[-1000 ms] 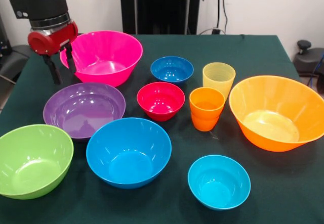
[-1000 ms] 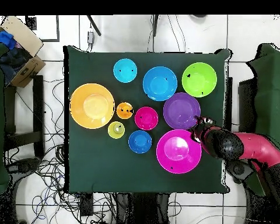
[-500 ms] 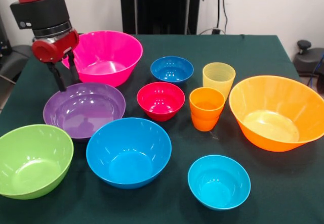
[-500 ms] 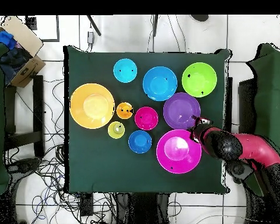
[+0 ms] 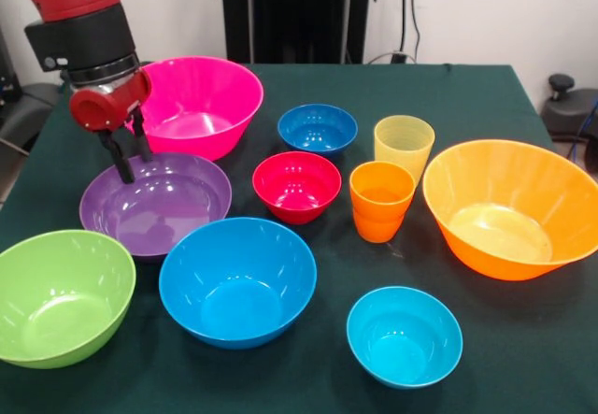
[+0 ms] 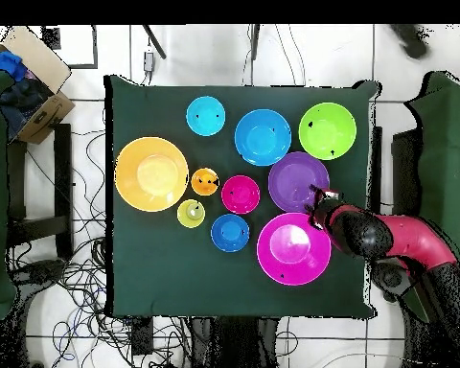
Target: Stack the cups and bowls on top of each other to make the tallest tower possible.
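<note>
- The end effector [image 5: 133,155] is seen released, its two dark fingers [image 5: 120,162] apart and holding nothing, poised at the far rim of the purple bowl [image 5: 155,203], between it and the pink bowl [image 5: 192,106].
- Nothing is stacked yet: all bowls and both cups stand separately and upright on the bench [image 5: 523,358].
- The purple bowl lies just beside the pink bowl, with the green bowl [image 5: 58,296] and sky-blue bowl [image 5: 237,281] close on its near side.
- The bowls are judged light, stiff, thin-walled plastic; the gloss suggests a slippery surface, so a rim pinch, one finger inside and one outside, is probably best.
- A tilted, swinging bowl can be expected when it is lifted by one edge.
- The yellow cup [image 5: 404,149] and orange cup [image 5: 381,200] are judged light and easily tipped.
- The bench is covered with dark green cloth, which may let a bowl slide or drag.
- Room is tight: neighbouring rims nearly touch around the purple bowl; in the overhead view the arm [image 6: 402,240] reaches in from the bench's side edge.
</note>
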Tool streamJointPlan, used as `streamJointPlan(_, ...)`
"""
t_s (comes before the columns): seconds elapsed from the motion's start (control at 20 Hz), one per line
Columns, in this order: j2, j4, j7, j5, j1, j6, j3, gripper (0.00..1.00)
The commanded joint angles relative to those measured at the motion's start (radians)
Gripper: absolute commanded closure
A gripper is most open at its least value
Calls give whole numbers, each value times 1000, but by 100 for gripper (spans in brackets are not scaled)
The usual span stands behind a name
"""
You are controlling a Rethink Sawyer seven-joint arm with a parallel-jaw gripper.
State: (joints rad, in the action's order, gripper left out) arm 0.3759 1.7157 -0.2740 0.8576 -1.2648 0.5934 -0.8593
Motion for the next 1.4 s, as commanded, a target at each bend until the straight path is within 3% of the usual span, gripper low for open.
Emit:
streamJointPlan(0.05,-79,-134,321,65,63,115,-22,0)
streamJointPlan(0.25,-81,-180,363,86,104,144,-3,0)
streamJointPlan(0.5,-69,-273,540,108,144,258,15,0)
streamJointPlan(0.7,-41,-303,644,136,159,289,14,0)
streamJointPlan(1.4,30,-264,693,125,184,289,39,0)
